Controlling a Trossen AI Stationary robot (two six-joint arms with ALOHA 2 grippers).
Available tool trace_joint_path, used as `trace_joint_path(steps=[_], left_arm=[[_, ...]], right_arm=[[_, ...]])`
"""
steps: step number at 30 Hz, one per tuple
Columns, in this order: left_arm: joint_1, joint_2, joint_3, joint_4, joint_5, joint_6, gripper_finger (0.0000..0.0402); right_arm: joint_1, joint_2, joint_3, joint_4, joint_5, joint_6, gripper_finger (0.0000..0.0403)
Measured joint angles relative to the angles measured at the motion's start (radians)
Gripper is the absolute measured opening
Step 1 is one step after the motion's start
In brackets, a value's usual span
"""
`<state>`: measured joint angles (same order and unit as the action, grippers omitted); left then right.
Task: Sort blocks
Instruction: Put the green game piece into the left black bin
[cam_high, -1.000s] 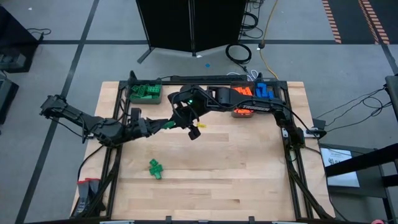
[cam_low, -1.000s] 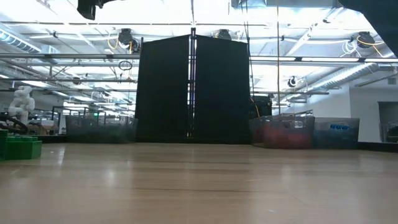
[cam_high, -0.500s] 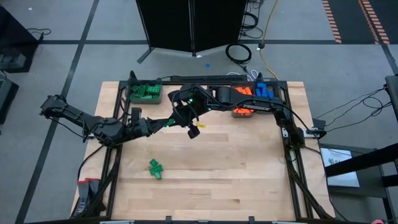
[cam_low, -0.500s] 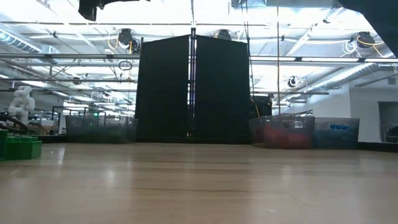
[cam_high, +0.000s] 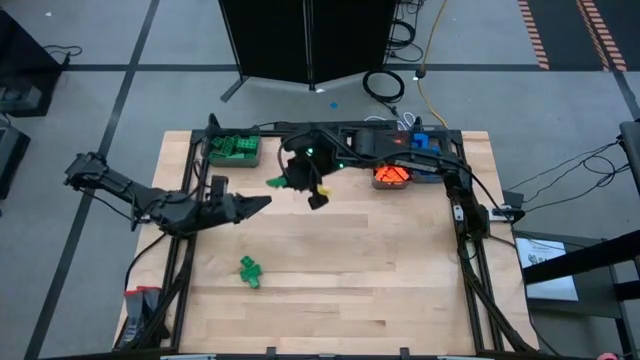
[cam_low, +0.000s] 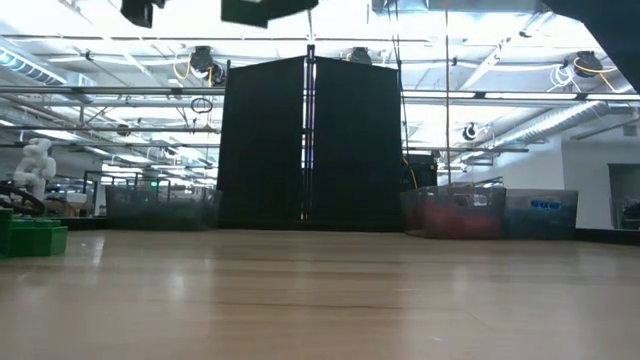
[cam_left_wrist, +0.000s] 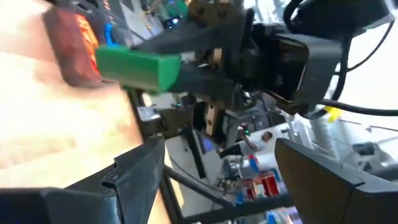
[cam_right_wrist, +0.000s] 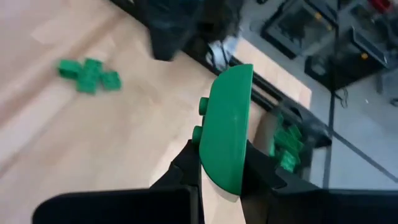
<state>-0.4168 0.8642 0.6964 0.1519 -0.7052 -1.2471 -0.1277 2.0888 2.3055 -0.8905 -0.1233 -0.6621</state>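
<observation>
My right gripper (cam_high: 284, 181) reaches in from the table's right, high above the far middle, and is shut on a long green block (cam_right_wrist: 227, 127) with studs along one side. The same block (cam_left_wrist: 134, 67) shows ahead of my left gripper (cam_left_wrist: 217, 155). That gripper (cam_high: 262, 202) stands open and level just short of the block, with nothing between its fingers. A small cluster of green blocks (cam_high: 250, 271) lies on the near left of the table. The green bin (cam_high: 234, 148) stands at the far left. My right gripper pinches the green block's end nearest the wrist (cam_right_wrist: 224, 171) between its two fingers, one finger (cam_right_wrist: 188, 163) on the studded side and one on the opposite side. The fingers slant down from the table's right and lie along the block. Most of it sticks out past them, clear of the table.
An orange-filled bin (cam_high: 392, 175) and a blue-filled bin (cam_high: 425, 145) stand at the far right, under my right arm. Black frame rails run along the table's left, right and far edges. Bare wood lies across the middle and near right.
My right gripper has carried the green block away from my left gripper's open fingers, toward the table's far edge and a little toward the green bin, tipping somewhat on the way. My left gripper has stayed open.
</observation>
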Motion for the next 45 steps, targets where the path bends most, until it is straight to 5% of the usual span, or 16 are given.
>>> trace_joint_path(steps=[12, 45], left_arm=[[0.015, 0.0, -0.001, -0.037, -0.028, 0.001, 0.0305], [0.038, 0.0, -0.002, -0.03, -0.031, 0.004, 0.0306]], right_arm=[[0.01, -0.018, 0.001, -0.014, 0.078, -0.011, 0.0046], [0.081, -0.031, 0.002, 0.082, -0.002, -0.033, 0.0046]])
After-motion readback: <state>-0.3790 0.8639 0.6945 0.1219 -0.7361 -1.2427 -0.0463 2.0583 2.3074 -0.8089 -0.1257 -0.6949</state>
